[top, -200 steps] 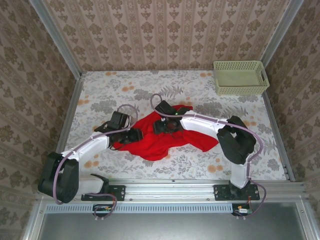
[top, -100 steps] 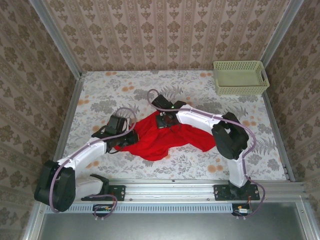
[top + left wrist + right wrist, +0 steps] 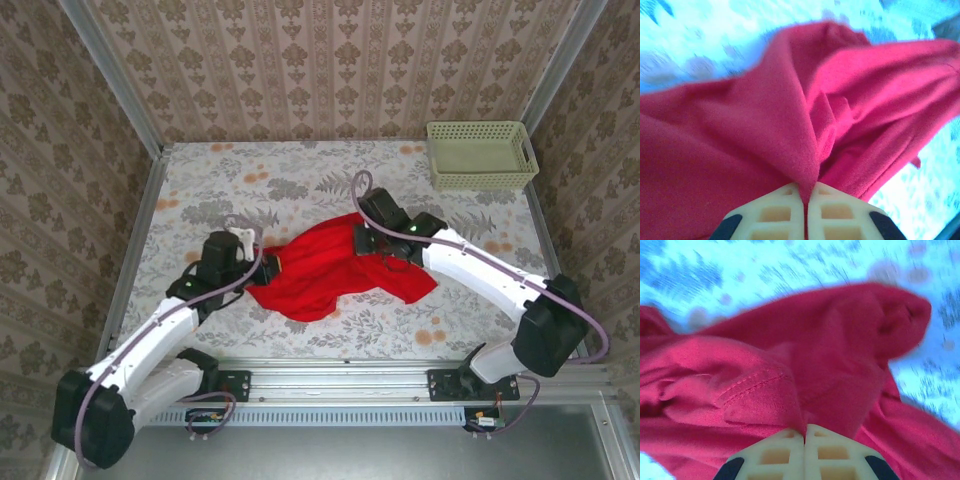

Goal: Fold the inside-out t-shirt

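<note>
Two pinches hold the t-shirt [image 3: 320,275]: the left gripper [image 3: 805,192] is clenched on a fold at the edge farthest from the basket [image 3: 480,155], and the right gripper [image 3: 804,432] on a hemmed fold nearer it, likely to stretch the cloth flat. It lies crumpled, bright red, well apart from the basket.

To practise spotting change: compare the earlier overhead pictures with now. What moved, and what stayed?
Both grippers have closed on the t-shirt: the left gripper pinches its left edge; the right gripper shifted rightward and pinches a hemmed fold. Both elbows swung outward. The t-shirt stays crumpled; the basket has not moved.
</note>
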{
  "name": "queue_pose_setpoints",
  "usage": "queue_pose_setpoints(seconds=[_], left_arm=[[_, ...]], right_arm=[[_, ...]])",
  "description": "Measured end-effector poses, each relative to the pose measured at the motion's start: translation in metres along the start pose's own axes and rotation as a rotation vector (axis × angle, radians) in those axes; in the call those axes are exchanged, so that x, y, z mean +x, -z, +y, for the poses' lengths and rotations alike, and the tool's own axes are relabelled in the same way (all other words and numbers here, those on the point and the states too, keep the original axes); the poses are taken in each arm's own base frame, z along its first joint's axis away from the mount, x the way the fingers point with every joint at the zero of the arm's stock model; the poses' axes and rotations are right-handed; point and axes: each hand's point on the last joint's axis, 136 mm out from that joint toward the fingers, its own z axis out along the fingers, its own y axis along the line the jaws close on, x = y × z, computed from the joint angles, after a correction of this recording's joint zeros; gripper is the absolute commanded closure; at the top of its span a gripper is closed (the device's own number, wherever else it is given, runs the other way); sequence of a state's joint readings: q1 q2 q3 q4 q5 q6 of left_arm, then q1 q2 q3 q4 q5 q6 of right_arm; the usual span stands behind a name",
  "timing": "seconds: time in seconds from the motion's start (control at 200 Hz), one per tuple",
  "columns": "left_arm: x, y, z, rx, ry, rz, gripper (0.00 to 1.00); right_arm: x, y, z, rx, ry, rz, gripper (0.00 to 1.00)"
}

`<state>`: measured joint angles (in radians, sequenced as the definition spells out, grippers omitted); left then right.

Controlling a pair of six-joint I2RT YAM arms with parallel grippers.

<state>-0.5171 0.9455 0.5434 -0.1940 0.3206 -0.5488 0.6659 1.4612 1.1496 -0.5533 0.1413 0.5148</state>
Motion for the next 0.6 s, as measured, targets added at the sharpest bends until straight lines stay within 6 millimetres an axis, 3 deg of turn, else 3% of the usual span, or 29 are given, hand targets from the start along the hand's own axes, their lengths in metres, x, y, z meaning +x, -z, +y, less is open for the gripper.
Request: queue_pose_setpoints(seconds=[0.04,0.105,0.145,0.245,0.425,0.6], left_arm=[[0.016,-0.01,-0.003,0.002,-0.017,0.061,0.84],[0.037,-0.022,-0.003,-0.007,-0.035,0.148,0.75],[0.048,-0.027,0.001,-0.023,-0.033,0.191,0.67],[0.059,-0.026,0.011,-0.07,-0.033,0.232,0.45],[0.04,-0.011,0.009,-0.115,-0.057,0.156,0.38],[0.006,-0.013,-0.007,-0.109,-0.071,0.092,0.4]], right_arm=[[0.019,-0.013,-0.01,0.025,-0.017,0.048,0.99],[0.049,-0.03,-0.023,0.058,-0.039,0.124,0.78],[0.063,-0.038,-0.029,0.077,-0.049,0.159,0.71],[0.084,-0.041,-0.04,0.116,-0.062,0.209,0.57],[0.072,-0.025,-0.033,0.131,-0.023,0.159,0.48],[0.031,-0.007,0.02,0.025,0.037,0.055,0.51]])
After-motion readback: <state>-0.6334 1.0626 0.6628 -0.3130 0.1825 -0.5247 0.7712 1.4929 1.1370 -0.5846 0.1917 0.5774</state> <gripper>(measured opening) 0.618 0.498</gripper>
